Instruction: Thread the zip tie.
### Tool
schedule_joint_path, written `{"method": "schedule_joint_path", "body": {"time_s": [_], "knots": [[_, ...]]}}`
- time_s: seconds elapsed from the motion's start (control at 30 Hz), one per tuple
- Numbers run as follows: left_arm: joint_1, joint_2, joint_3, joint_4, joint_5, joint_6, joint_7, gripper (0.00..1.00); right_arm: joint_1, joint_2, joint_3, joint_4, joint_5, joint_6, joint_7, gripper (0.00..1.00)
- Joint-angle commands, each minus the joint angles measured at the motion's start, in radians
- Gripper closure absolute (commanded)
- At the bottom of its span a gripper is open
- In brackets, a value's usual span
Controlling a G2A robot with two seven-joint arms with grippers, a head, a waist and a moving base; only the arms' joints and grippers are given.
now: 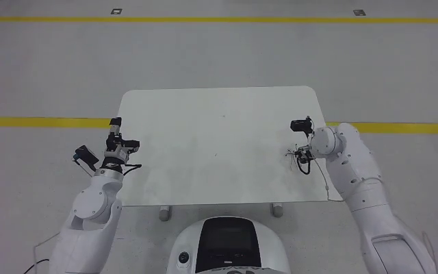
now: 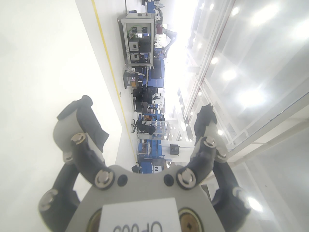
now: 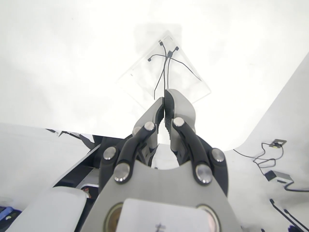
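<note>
The white bench carries a clear tray near its right edge. The left claw sits at the bench's left edge, released, fingers spread wide. The right claw hangs over the tray, clenched on one black zip tie. Other zip ties lie crossed on the tray.

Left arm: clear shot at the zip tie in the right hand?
Probably yes: bare table lies between the open left hand and the zip tie, though that hand sits at the opposite edge.
</note>
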Motion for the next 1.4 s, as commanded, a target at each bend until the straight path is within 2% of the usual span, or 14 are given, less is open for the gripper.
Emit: {"method": "schedule_joint_path", "body": {"time_s": [0.0,0.13,0.23,0.4,0.5,0.7,1.03,1.1,1.17,1.23,1.37], "knots": [[0.000,0.000,0.000,0.000,0.000,0.000,0.000,0.00,-0.019,0.007,0.029,-0.019,0.024,-0.024,-0.015,1.00],[0.000,0.000,0.000,0.000,0.000,0.000,0.000,0.00,-0.065,0.020,0.094,-0.069,0.095,-0.086,-0.046,1.00],[0.000,0.000,0.000,0.000,0.000,0.000,0.000,0.00,-0.096,0.030,0.145,-0.092,0.170,-0.152,-0.062,1.00],[0.000,0.000,0.000,0.000,0.000,0.000,0.000,0.00,-0.121,0.044,0.204,-0.080,0.288,-0.260,-0.063,1.00],[0.000,0.000,0.000,0.000,0.000,0.000,0.000,0.00,-0.117,0.050,0.214,-0.056,0.333,-0.294,-0.057,1.00],[0.000,0.000,0.000,0.000,0.000,0.000,0.000,0.00,-0.093,0.057,0.210,-0.006,0.388,-0.333,-0.058,1.00],[0.000,0.000,0.000,0.000,0.000,0.000,0.000,0.00,-0.088,0.058,0.212,0.010,0.393,-0.324,-0.058,1.00],[0.000,0.000,0.000,0.000,0.000,0.000,0.000,0.00,-0.104,0.056,0.210,0.013,0.411,-0.318,-0.116,1.00],[0.000,0.000,0.000,0.000,0.000,0.000,0.000,0.00,-0.117,0.056,0.215,0.008,0.468,-0.342,-0.149,1.00],[0.000,0.000,0.000,0.000,0.000,0.000,0.000,0.00,-0.133,0.059,0.223,-0.007,0.491,-0.361,-0.179,1.00],[0.000,0.000,0.000,0.000,0.000,0.000,0.000,0.00,-0.170,0.066,0.229,-0.065,0.535,-0.361,-0.243,1.00]]}}
